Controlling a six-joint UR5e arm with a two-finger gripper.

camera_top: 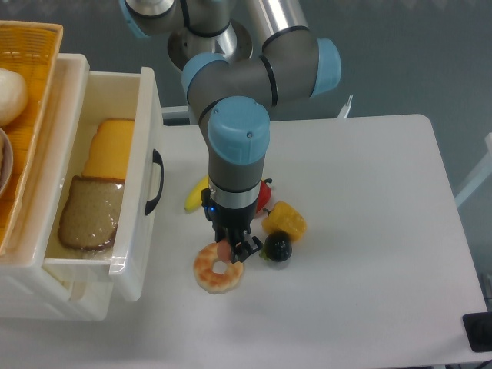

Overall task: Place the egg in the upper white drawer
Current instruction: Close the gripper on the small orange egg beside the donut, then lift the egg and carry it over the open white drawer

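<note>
The egg, a small salmon-pink oval, shows only partly between the fingers of my gripper, which points down and is shut on it. It hangs just over the upper edge of the ring-shaped bagel on the white table. The upper white drawer stands pulled open at the left, its black handle facing the gripper. Inside it lie yellow cheese slices and a slice of brown bread. The gripper is well to the right of the drawer's front panel.
Around the gripper lie a yellow banana, a red pepper mostly behind the arm, a yellow bell pepper and a dark round fruit. A wicker basket with a white ball sits behind the drawer at the far left.
</note>
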